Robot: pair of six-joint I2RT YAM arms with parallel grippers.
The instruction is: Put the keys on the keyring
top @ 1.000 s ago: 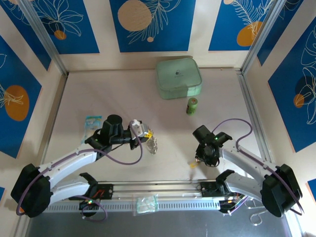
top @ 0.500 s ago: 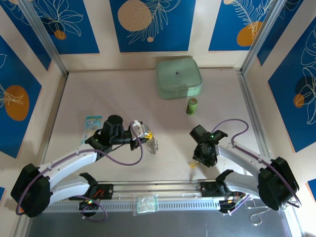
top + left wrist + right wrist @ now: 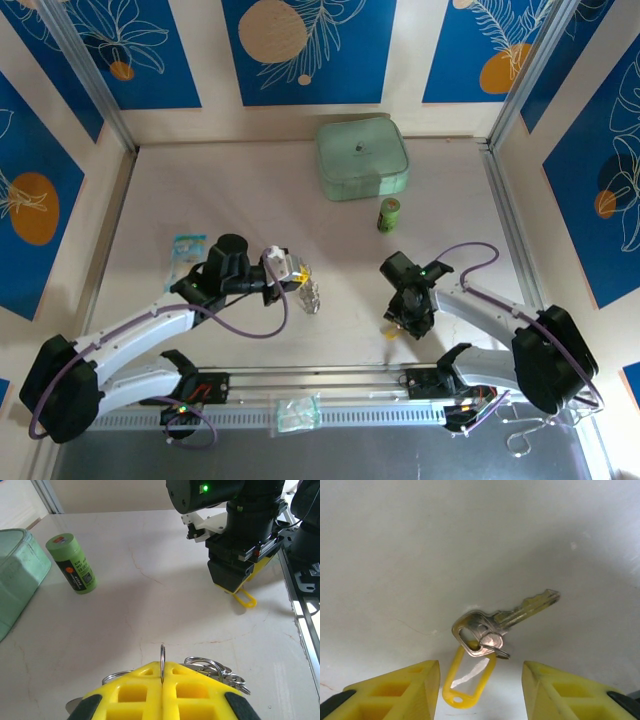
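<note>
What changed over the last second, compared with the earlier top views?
The right gripper slid left, its open jaws now straddling the yellow-tagged key on the table. Nothing grasped or released. The left gripper stayed shut on the keyring; case and cylinder unmoved.

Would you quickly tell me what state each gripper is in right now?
Left gripper: closed on the keyring.
Right gripper: open, over a key.

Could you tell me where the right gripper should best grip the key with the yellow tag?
Probably grip the key by its rounded head, coming straight down: it lies flat on the table, so only its edges offer purchase, and the open right gripper hangs above with the yellow tag between its fingers.
</note>
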